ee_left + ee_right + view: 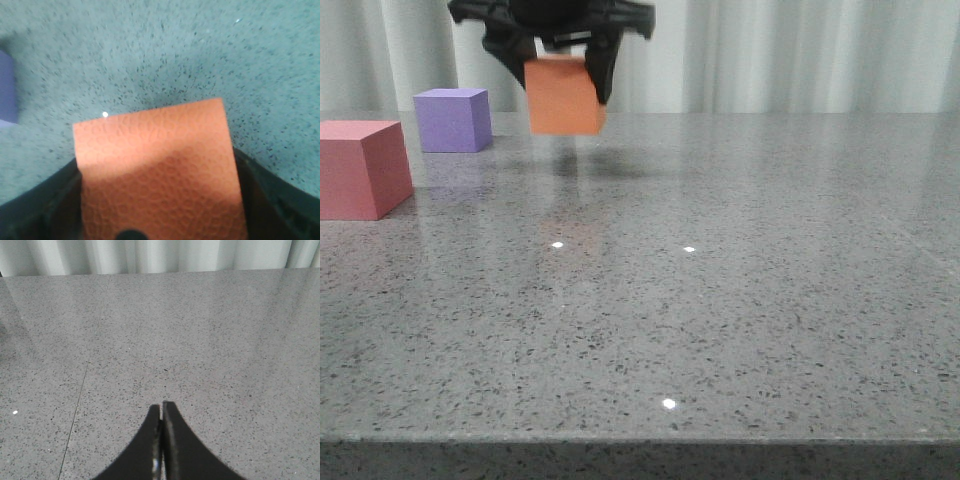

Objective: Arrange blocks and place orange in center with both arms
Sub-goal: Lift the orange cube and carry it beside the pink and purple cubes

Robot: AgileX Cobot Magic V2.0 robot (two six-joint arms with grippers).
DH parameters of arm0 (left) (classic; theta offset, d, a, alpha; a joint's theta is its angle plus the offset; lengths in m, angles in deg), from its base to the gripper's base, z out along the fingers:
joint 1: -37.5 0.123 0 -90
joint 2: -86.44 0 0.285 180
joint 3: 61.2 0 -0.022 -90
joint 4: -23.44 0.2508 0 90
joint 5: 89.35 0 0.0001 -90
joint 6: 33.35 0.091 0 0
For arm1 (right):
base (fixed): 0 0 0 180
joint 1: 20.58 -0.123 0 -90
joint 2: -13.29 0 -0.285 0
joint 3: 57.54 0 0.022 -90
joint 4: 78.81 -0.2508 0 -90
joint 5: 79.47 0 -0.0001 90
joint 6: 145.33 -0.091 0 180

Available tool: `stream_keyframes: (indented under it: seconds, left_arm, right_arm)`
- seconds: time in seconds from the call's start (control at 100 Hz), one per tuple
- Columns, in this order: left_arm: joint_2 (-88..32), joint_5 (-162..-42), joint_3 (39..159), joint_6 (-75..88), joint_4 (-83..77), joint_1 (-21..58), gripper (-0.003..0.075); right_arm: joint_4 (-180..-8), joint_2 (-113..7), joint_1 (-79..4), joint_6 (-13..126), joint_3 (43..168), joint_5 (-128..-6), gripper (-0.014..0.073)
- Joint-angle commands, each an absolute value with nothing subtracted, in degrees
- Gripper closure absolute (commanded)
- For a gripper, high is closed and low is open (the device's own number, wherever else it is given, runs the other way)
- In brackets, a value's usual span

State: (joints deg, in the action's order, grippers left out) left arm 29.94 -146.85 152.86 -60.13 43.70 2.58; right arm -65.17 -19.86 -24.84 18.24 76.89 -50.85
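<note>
Grey speckled table backed by pale curtains; the left gripper is clenched on the orange cube, held above the far left, right of the purple cube and pink-red cube. Carrying is in hand; next, probably lowering it between those 2. The right gripper is pressed closed, grasping nothing
</note>
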Motion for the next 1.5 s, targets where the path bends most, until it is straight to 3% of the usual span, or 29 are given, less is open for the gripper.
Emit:
stream_keyframes:
  seconds: [0.0,0.5,0.95,1.49]
  left_arm:
    - [23.7,-146.0,154.9,-57.6,45.1,2.7,0.035]
    - [15.0,-148.6,150.3,-50.3,43.9,11.5,0.035]
    - [13.5,-138.2,137.8,-43.2,33.3,21.9,0.035]
    - [13.7,-130.9,134.6,-40.2,31.8,22.7,0.035]
  right_arm:
    - [-63.8,-20.1,-24.4,18.2,78.3,-54.6,0.0662]
    - [-63.8,-20.1,-24.4,18.2,78.3,-54.6,0.0662]
    - [-63.8,-20.1,-24.4,18.2,78.3,-54.6,0.0662]
    - [-63.8,-20.1,-24.4,18.2,78.3,-54.6,0.0662]
